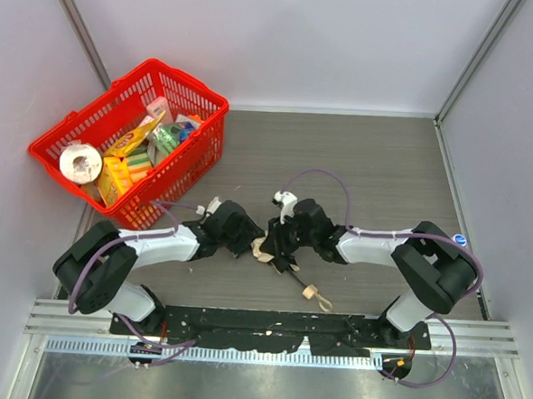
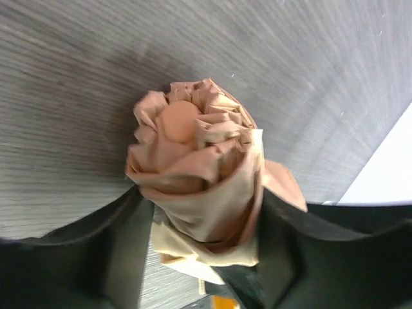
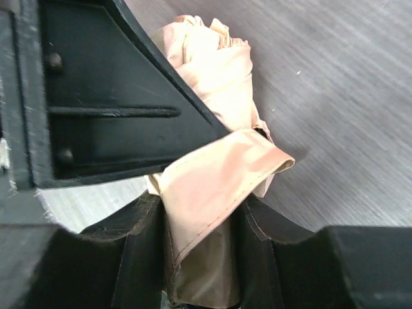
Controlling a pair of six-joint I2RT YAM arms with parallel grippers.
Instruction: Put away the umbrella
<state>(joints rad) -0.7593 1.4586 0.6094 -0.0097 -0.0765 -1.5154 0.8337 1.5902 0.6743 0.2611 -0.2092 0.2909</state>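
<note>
The beige umbrella (image 1: 264,248) is folded and lies between both grippers near the table's front middle. Its tan handle with cord loop (image 1: 313,294) sticks out toward the front. My left gripper (image 1: 249,237) is opening around the bunched fabric; the left wrist view shows the folded canopy end (image 2: 193,161) between my fingers (image 2: 122,251). My right gripper (image 1: 277,245) is shut on the umbrella from the other side; the right wrist view shows the fabric and its strap (image 3: 212,187) pinched between my fingers (image 3: 138,257), with the left gripper's black body (image 3: 103,96) close above.
A red basket (image 1: 205,101) with several groceries and a tape roll (image 1: 80,163) stands at the back left. Grey walls close in the table on three sides. The metal rail (image 1: 267,331) runs along the near edge.
</note>
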